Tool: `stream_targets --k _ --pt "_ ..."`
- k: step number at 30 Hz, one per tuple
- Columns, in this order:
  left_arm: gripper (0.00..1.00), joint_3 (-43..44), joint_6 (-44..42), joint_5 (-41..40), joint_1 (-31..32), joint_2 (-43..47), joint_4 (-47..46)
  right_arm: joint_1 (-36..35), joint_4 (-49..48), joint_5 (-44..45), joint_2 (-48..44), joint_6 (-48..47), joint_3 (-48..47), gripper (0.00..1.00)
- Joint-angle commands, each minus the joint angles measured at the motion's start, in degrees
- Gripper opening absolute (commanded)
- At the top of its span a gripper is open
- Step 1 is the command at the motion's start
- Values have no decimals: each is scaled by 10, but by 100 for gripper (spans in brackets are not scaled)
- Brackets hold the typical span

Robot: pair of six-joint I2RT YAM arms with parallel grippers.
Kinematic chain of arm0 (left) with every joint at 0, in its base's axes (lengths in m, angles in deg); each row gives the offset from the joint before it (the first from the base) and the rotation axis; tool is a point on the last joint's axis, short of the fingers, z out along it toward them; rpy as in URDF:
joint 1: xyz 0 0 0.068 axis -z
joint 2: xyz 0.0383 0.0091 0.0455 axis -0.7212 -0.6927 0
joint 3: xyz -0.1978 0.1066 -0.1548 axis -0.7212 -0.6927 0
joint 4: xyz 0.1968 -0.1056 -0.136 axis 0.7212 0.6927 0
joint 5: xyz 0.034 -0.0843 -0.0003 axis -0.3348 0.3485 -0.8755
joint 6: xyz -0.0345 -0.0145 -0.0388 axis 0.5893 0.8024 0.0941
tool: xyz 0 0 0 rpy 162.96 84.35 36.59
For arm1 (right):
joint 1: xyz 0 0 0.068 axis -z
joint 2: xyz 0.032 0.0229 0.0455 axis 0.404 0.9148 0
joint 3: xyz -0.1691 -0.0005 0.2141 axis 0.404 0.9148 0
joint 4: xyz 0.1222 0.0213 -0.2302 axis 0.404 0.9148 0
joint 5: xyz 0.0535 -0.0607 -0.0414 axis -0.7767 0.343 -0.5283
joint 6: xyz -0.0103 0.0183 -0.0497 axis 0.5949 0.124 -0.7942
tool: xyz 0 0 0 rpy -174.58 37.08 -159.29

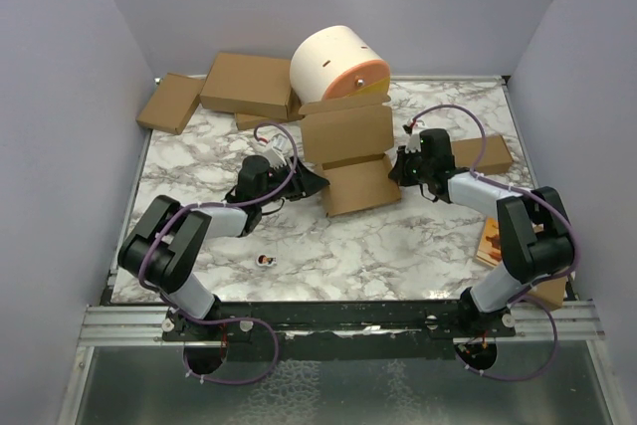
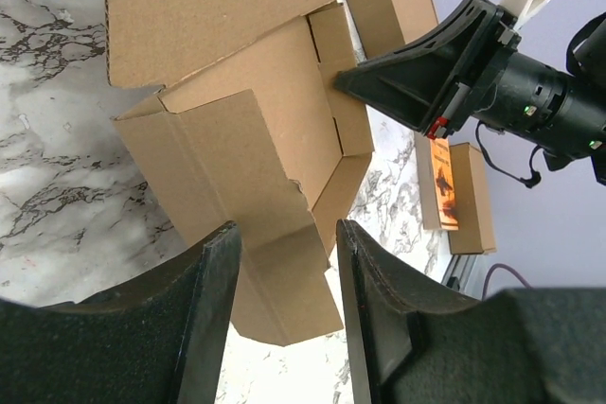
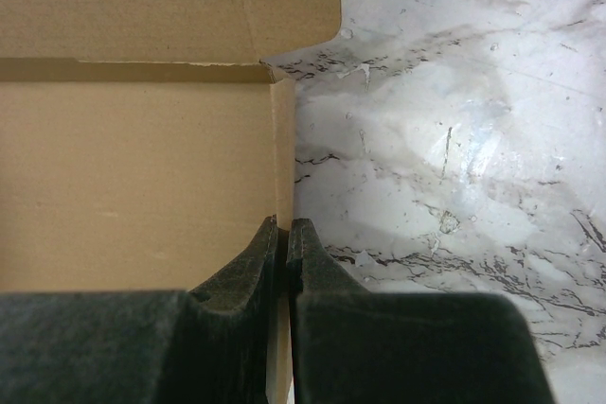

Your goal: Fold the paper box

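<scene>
While the paper box (image 1: 353, 158) lies partly folded in the middle of the marble table (image 1: 418, 246), the right gripper (image 3: 282, 226) pinches its raised right wall, and the left gripper (image 2: 288, 234) stands spread at its left flap.

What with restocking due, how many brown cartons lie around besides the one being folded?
4 at least: far-left carton, bigger carton beside it, right carton beside the paper box, edge carton by the right arm; others may be hidden.
</scene>
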Motion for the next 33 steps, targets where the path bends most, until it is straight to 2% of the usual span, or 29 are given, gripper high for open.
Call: stream_targets --k 1,4,6,10,15,21,26,33 --pt "46 -8 28 11 0 -18 -51 -3 -8 -27 7 8 -6 1" --pt "41 -9 34 3 0 -25 -46 -3 -8 -28 6 8 -6 1" --pt "31 -8 34 -1 0 -28 -39 -3 -8 -28 6 8 -6 1" --pt "21 6 18 -15 1 -27 9 -3 -8 -30 6 9 -6 1" --pt "23 32 -18 -42 1 -19 107 -3 -8 -31 3 10 -5 1" --pt "28 50 -49 -66 6 -19 180 -3 -9 -34 3 11 -5 1" --pt "31 64 -61 -73 12 -26 207 -3 -10 -35 2 12 -6 1" --pt "40 90 -69 -89 28 -35 244 -4 -10 -40 0 15 -4 1"
